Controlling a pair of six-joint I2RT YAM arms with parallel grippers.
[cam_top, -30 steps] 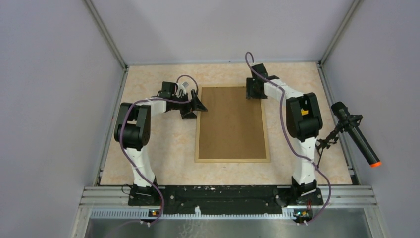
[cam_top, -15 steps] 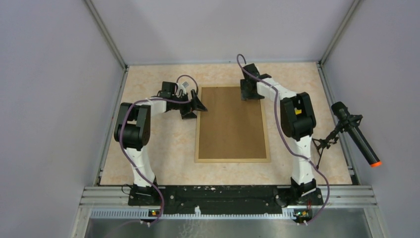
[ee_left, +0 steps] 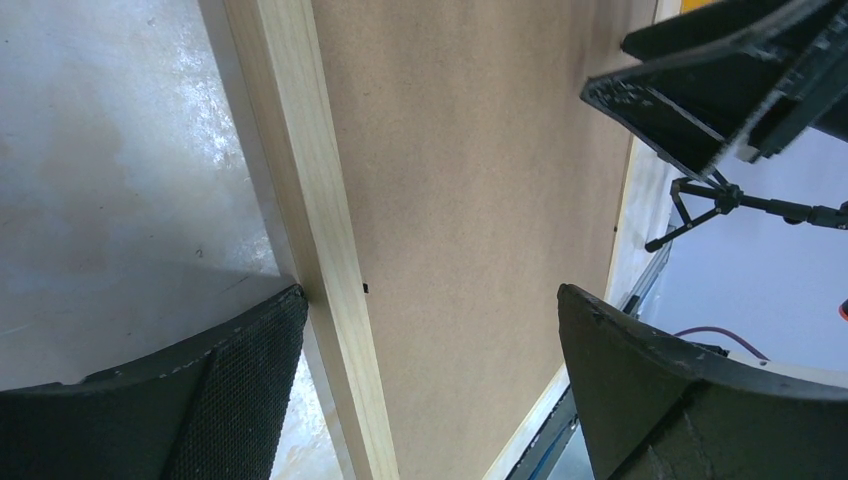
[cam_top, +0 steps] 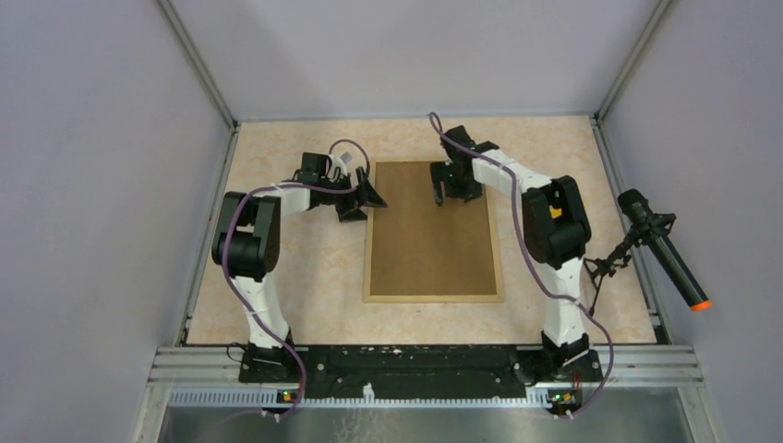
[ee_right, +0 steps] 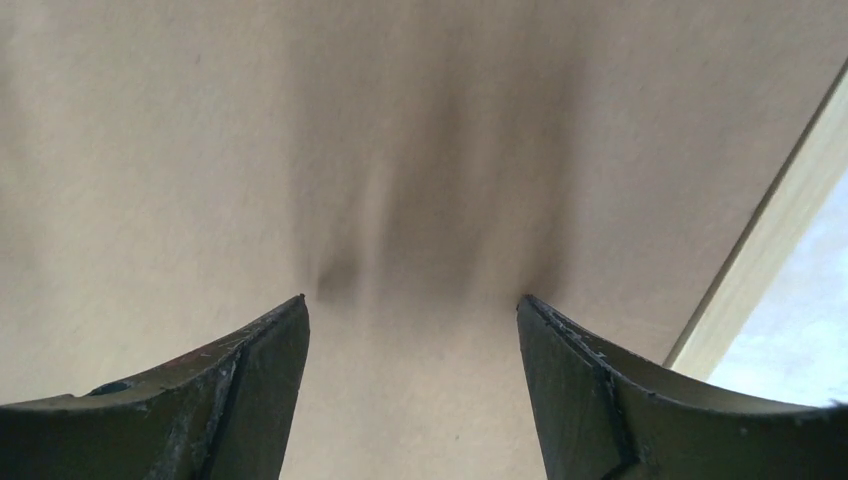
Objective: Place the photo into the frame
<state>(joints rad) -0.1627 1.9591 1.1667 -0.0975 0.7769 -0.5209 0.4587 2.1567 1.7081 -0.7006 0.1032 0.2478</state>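
Frame (cam_top: 432,240) flat on counter (cam_top: 295,277), back up, long axis near-far, centred btwn arms. Photo not visible. R end effector (cam_top: 454,192) over its far end, nearer, jaws apart, empty. L end effector (cam_top: 362,198) wide open, empty, at far-left rail.

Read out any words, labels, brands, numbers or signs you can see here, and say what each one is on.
No readable text in any view.
The brown board back of the light wooden picture frame is blank.
The small pale tag on the left arm's wrist and the orange patch on the counter beneath the right arm are too small to read.
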